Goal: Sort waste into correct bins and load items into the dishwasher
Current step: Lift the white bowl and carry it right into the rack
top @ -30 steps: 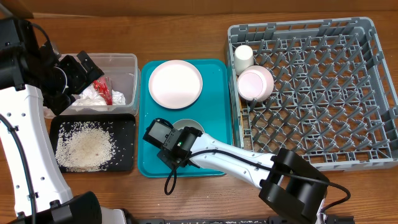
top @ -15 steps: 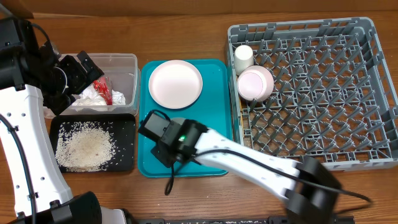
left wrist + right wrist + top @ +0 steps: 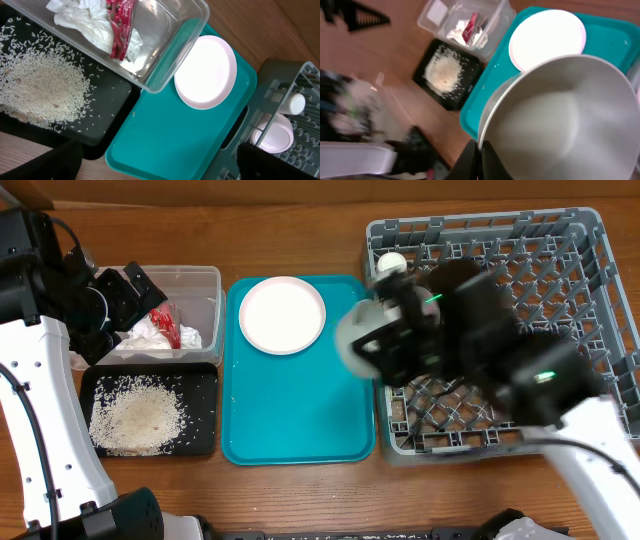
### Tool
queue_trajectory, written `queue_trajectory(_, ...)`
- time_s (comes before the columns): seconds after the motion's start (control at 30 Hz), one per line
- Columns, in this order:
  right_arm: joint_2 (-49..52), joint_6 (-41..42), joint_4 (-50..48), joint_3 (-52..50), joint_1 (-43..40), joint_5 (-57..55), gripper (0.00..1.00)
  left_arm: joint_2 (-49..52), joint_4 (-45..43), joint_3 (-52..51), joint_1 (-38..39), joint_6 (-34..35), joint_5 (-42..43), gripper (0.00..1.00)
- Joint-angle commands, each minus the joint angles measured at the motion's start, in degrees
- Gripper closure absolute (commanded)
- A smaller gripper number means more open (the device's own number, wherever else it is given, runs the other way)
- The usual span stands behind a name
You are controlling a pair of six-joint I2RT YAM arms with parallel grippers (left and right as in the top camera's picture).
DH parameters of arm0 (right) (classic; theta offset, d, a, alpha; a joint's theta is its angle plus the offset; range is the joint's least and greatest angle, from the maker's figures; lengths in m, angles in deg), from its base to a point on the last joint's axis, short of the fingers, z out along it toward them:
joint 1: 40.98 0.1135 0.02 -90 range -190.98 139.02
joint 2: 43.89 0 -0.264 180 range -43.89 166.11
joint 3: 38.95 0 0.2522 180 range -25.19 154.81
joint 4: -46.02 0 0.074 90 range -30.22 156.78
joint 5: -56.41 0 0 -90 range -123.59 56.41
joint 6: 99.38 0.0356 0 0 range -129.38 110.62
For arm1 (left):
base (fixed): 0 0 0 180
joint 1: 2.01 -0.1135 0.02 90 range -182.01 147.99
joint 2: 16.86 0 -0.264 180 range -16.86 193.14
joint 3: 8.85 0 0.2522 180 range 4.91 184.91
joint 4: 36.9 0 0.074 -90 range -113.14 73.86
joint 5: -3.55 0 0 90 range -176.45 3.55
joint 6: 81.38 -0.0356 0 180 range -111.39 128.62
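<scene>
My right gripper (image 3: pixel 480 146) is shut on the rim of a whitish bowl (image 3: pixel 560 120). It holds the bowl in the air at the left edge of the grey dish rack (image 3: pixel 560 260), blurred in the overhead view (image 3: pixel 355 345). The pink plate (image 3: pixel 283 315) lies on the teal tray (image 3: pixel 300 410). The white cup (image 3: pixel 291 103) and a second bowl (image 3: pixel 272 137) sit in the rack's left corner. My left gripper (image 3: pixel 128 300) hangs open and empty over the clear tub (image 3: pixel 200 280), which holds the napkin (image 3: pixel 82 22) and red wrapper (image 3: pixel 120 25). Rice (image 3: pixel 135 415) lies in the black tray (image 3: pixel 205 380).
The clear tub and black tray stand one behind the other, left of the teal tray. The right arm, blurred, covers the rack's left and middle part in the overhead view. Bare wooden table runs along the back and front edges.
My right gripper has lifted the bowl off the teal tray and swung it right and back to the rack's left edge. The left arm has not moved.
</scene>
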Motion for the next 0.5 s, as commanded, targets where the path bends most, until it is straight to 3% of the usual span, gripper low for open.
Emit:
queue_trajectory(0.0,-0.37,-6.51,1.81,0.33,-11.5,27.15,0.96,-0.07,-0.13,0.74,0.07,-1.05,0.37,0.0)
queue_trajectory(0.07,-0.09,-10.16,2.21,-2.82,-20.13,39.15,0.96,-0.07,-0.13,0.74,0.07,-1.05,0.37,0.0)
queue_trajectory(0.17,0.24,-14.16,2.12,-8.13,-27.74,47.1,0.96,-0.07,-0.13,0.74,0.07,-1.07,0.37,0.0)
queue_trajectory(0.47,0.28,-18.97,-6.12,-27.39,-37.68,55.76,0.96,-0.07,-0.13,0.74,0.07,-1.05,0.37,0.0)
